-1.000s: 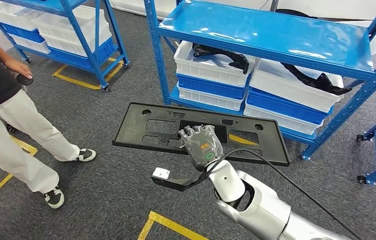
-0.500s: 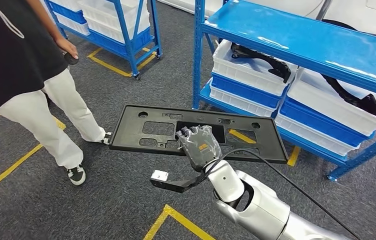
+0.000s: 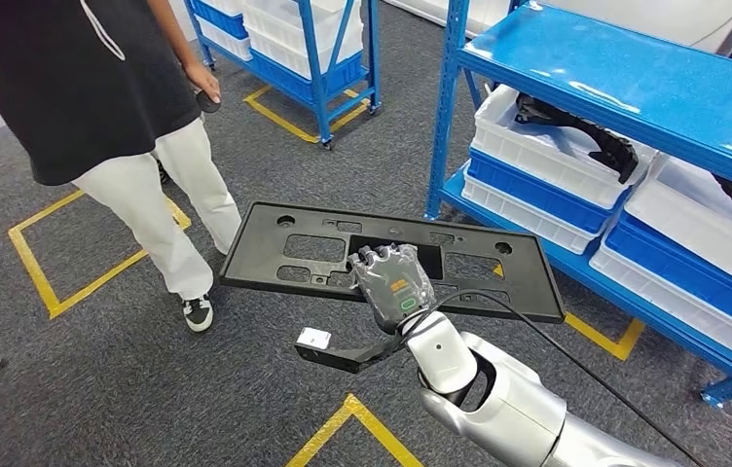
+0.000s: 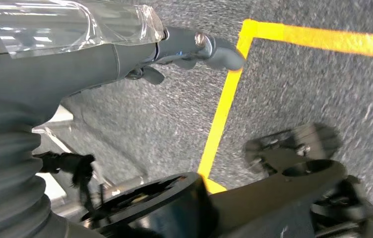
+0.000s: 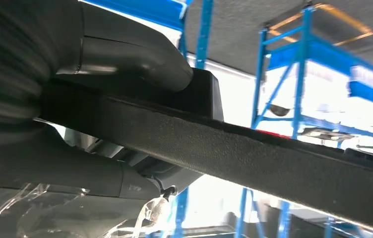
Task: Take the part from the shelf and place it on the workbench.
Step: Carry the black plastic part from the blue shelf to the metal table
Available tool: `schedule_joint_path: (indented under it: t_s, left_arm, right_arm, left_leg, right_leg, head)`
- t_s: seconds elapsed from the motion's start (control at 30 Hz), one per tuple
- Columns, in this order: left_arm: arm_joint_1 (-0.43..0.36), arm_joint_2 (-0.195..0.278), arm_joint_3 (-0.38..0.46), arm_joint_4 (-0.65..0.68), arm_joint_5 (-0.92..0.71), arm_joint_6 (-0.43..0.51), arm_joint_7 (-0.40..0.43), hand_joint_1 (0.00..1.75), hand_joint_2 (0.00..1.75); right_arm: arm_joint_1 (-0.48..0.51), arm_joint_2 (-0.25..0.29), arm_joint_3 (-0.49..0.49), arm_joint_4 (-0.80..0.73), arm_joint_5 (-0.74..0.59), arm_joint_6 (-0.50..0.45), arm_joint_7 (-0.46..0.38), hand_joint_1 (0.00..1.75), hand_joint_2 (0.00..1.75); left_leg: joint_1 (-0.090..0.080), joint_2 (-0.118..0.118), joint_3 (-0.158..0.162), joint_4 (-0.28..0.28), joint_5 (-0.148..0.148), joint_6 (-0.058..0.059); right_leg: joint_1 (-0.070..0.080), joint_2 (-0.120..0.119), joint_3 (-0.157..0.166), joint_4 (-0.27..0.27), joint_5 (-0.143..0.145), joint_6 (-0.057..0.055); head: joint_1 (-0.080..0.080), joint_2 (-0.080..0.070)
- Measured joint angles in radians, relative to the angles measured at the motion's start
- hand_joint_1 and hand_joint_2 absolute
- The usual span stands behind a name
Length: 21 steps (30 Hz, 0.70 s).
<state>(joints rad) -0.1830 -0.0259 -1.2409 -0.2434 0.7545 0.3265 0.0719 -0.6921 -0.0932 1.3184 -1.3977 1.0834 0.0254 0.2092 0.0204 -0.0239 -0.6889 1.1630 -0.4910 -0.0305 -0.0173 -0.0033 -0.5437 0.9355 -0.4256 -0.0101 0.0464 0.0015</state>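
Observation:
The part [image 3: 284,248] is a long flat black plastic panel with rectangular cut-outs, held level above the grey carpet in the head view. My right hand [image 3: 396,287] grips its near long edge at the middle, fingers curled over the top. In the right wrist view the panel's edge [image 5: 254,153] runs across the picture, with the thumb [image 5: 125,54] pressed against it. My left hand [image 4: 125,54] hangs over the floor with its fingers stretched out and nothing in it.
A person [image 3: 99,88] in a black top and pale trousers stands close at the left. A blue shelf [image 3: 635,88] with white bins [image 3: 537,146] of black parts stands at the right; another blue rack [image 3: 313,49] behind. Yellow lines [image 3: 51,292] mark the carpet.
The whole view has swung left: the shelf slid toward the right edge and the person came further into view. The panel stays in my right hand in the same pose.

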Motion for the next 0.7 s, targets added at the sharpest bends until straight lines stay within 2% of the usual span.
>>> schedule_joint_path:
  t_s: [0.03, 0.07, 0.1, 0.13, 0.17, 0.2, 0.23, 0.27, 0.33, 0.4, 0.43, 0.47, 0.5, 0.53, 0.57, 0.6, 0.63, 0.67, 0.7]
  left_arm:
    - [-0.003, 0.0, 0.0, 0.0, 0.0, 0.0, 0.0, 0.0, 1.75]
    - [-0.005, 0.0, 0.0, 0.0, 0.0, 0.0, 0.0, 0.0, 1.75]
    - [-0.005, 0.0, 0.0, 0.0, 0.0, 0.0, 0.0, 0.0, 1.75]
    - [-0.004, 0.0, 0.0, 0.0, 0.0, 0.0, 0.0, 0.0, 1.75]
    - [-0.001, 0.0, 0.0, 0.0, -0.001, -0.001, 0.0, 0.0, 1.75]
    - [0.0, 0.0, 0.0, 0.0, -0.001, -0.001, 0.0, 0.0, 1.75]
    - [0.001, 0.0, 0.0, 0.0, -0.001, -0.001, 0.0, 0.0, 1.75]
    - [0.003, 0.0, 0.0, 0.0, -0.001, -0.001, 0.0, 0.0, 1.75]
    - [0.007, 0.0, 0.0, 0.0, -0.001, -0.002, 0.0, 0.0, 1.75]
    - [0.011, 0.0, 0.0, 0.0, -0.001, -0.001, 0.0, 0.0, 1.75]
    - [0.011, 0.0, 0.0, 0.0, -0.001, -0.001, 0.0, 0.0, 1.75]
    - [0.01, 0.0, 0.0, 0.0, -0.001, -0.001, 0.0, 0.0, 1.75]
    - [0.01, 0.0, 0.0, 0.0, -0.001, -0.002, 0.0, 0.0, 1.75]
    - [0.01, 0.0, 0.0, 0.0, -0.001, -0.002, 0.0, 0.0, 1.75]
    - [0.011, 0.0, 0.0, 0.0, -0.001, -0.002, 0.0, 0.0, 1.75]
    - [0.011, 0.0, 0.0, 0.0, -0.001, -0.002, 0.0, 0.0, 1.75]
    - [0.01, 0.0, 0.0, 0.0, -0.001, -0.002, 0.0, 0.0, 1.75]
    - [0.01, 0.0, 0.0, 0.0, -0.001, -0.002, 0.0, 0.0, 1.75]
    - [0.009, 0.0, 0.0, 0.0, -0.001, -0.002, 0.0, 0.0, 1.75]
  right_arm:
    - [0.001, 0.0, 0.0, 0.0, 0.0, 0.0, 0.0, 1.75, 1.75]
    - [0.002, 0.0, 0.0, 0.0, -0.001, 0.001, 0.0, 1.75, 1.75]
    - [0.002, 0.0, 0.0, 0.0, -0.002, 0.001, -0.001, 1.75, 1.75]
    - [0.002, 0.001, 0.0, 0.0, -0.003, 0.002, -0.002, 1.75, 1.75]
    - [0.001, 0.002, 0.0, 0.0, -0.004, 0.002, -0.002, 1.75, 1.75]
    - [0.001, 0.002, 0.0, 0.0, -0.004, 0.002, -0.003, 1.75, 1.75]
    - [0.001, 0.002, 0.0, 0.0, -0.005, 0.003, -0.003, 1.75, 1.75]
    - [0.0, 0.003, 0.0, 0.0, -0.005, 0.003, -0.003, 1.75, 1.75]
    - [0.0, 0.005, 0.0, 0.0, -0.005, 0.003, -0.003, 1.75, 1.75]
    - [0.0, 0.006, 0.0, 0.0, -0.005, 0.003, -0.003, 1.75, 1.75]
    - [0.0, 0.006, 0.0, 0.0, -0.005, 0.003, -0.003, 1.75, 1.75]
    - [0.0, 0.006, 0.0, 0.0, -0.005, 0.003, -0.003, 1.75, 1.75]
    - [0.001, 0.005, 0.0, 0.0, -0.005, 0.004, -0.003, 1.75, 1.75]
    - [0.003, 0.004, 0.0, 0.0, -0.005, 0.004, -0.003, 1.75, 1.75]
    - [0.004, 0.003, 0.0, 0.0, -0.005, 0.005, -0.003, 1.75, 1.75]
    - [0.005, 0.002, 0.0, 0.0, -0.005, 0.005, -0.003, 1.75, 1.75]
    - [0.005, 0.002, 0.0, 0.0, -0.005, 0.006, -0.003, 1.75, 1.75]
    - [0.004, 0.002, 0.0, 0.0, -0.005, 0.006, -0.003, 1.75, 1.75]
    - [0.004, 0.002, 0.001, 0.0, -0.005, 0.006, -0.003, 1.75, 1.75]
  left_leg:
    - [0.0, 0.008, -0.027, 0.059, -0.019, -0.003]
    - [0.0, 0.012, -0.034, 0.076, -0.017, -0.004]
    - [0.001, 0.016, -0.017, 0.047, 0.003, -0.004]
    - [0.0, 0.024, 0.018, -0.019, 0.035, -0.003]
    - [-0.001, 0.044, 0.062, -0.102, 0.068, -0.001]
    - [-0.005, 0.06, 0.097, -0.173, 0.094, 0.005]
    - [-0.008, 0.071, 0.12, -0.22, 0.108, 0.011]
    - [-0.013, 0.075, 0.128, -0.241, 0.113, 0.018]
    - [-0.016, 0.055, 0.124, -0.245, 0.115, 0.032]
    - [-0.012, 0.037, 0.125, -0.249, 0.12, 0.047]
    - [-0.01, 0.028, 0.127, -0.251, 0.122, 0.054]
    - [-0.009, 0.018, 0.127, -0.251, 0.123, 0.058]
    - [-0.009, 0.008, 0.127, -0.251, 0.123, 0.061]
    - [-0.009, -0.004, 0.127, -0.251, 0.123, 0.062]
    - [-0.009, -0.017, 0.127, -0.25, 0.123, 0.062]
    - [-0.009, -0.031, 0.128, -0.249, 0.123, 0.061]
    - [-0.008, -0.045, 0.129, -0.247, 0.121, 0.06]
    - [-0.007, -0.058, 0.129, -0.245, 0.119, 0.057]
    - [-0.007, -0.071, 0.127, -0.242, 0.118, 0.053]
  right_leg:
    - [0.001, -0.014, 0.0, 0.0, -0.001, -0.001]
    - [0.002, -0.026, 0.0, 0.0, -0.001, -0.001]
    - [0.002, -0.037, 0.001, 0.0, -0.003, 0.0]
    - [0.002, -0.047, 0.002, 0.0, -0.004, 0.002]
    - [0.004, -0.056, 0.005, 0.0, -0.006, 0.005]
    - [0.007, -0.065, 0.006, 0.002, -0.009, 0.01]
    - [0.01, -0.073, 0.007, 0.002, -0.011, 0.014]
    - [0.014, -0.081, 0.008, 0.003, -0.013, 0.018]
    - [0.015, -0.096, 0.009, 0.002, -0.017, 0.027]
    - [0.01, -0.068, -0.002, 0.036, -0.044, 0.035]
    - [0.008, -0.044, -0.022, 0.084, -0.074, 0.037]
    - [0.006, -0.019, -0.053, 0.154, -0.11, 0.039]
    - [0.006, -0.006, -0.09, 0.233, -0.142, 0.039]
    - [0.006, 0.0, -0.123, 0.295, -0.161, 0.04]
    - [0.006, 0.002, -0.141, 0.324, -0.16, 0.041]
    - [0.005, 0.004, -0.139, 0.309, -0.138, 0.041]
    - [0.003, 0.008, -0.117, 0.253, -0.099, 0.04]
    - [0.0, 0.025, -0.085, 0.174, -0.056, 0.04]
    - [-0.005, 0.051, -0.055, 0.105, -0.026, 0.041]
  head:
    - [0.0, 0.0]
    - [0.0, 0.0]
    - [-0.001, 0.0]
    - [-0.001, 0.0]
    - [-0.002, 0.0]
    - [-0.003, 0.0]
    - [-0.004, 0.0]
    - [-0.005, 0.0]
    - [-0.005, 0.0]
    - [-0.005, 0.0]
    - [-0.004, 0.0]
    - [-0.004, 0.0]
    - [-0.004, 0.0]
    - [-0.004, 0.0]
    - [-0.004, 0.0]
    - [-0.004, 0.0]
    - [-0.004, 0.0]
    - [-0.004, 0.0]
    - [-0.004, 0.0]
